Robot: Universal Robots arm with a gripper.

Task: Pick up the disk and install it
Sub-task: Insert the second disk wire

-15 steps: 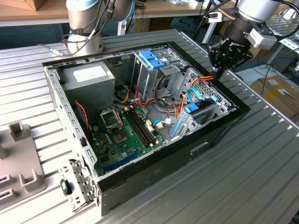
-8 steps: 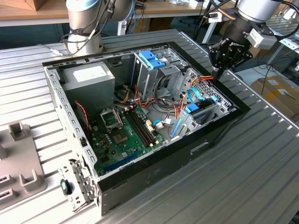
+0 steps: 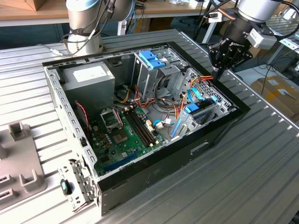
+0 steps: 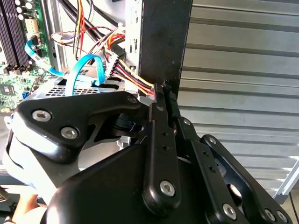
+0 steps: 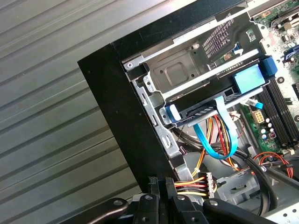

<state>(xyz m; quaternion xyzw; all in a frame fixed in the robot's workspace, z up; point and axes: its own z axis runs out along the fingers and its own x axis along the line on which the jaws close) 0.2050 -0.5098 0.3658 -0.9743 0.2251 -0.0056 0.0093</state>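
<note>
Disk (image 5: pixel 212 109) installed, apart from end effector (image 3: pixel 223 65)

A workshop or lab: ribbed metal bench (image 3: pixel 261 154), open computer case (image 3: pixel 154 172), cardboard boxes (image 3: pixel 275 91)

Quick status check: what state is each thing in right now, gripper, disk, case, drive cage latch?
gripper: fingers together, shut on a bundle of coloured wires at the case corner.
disk: seated in its bay with blue rails, blue cable attached.
computer case: lying flat, side panel off.
blue latch: atop the upright drive cage.
</note>
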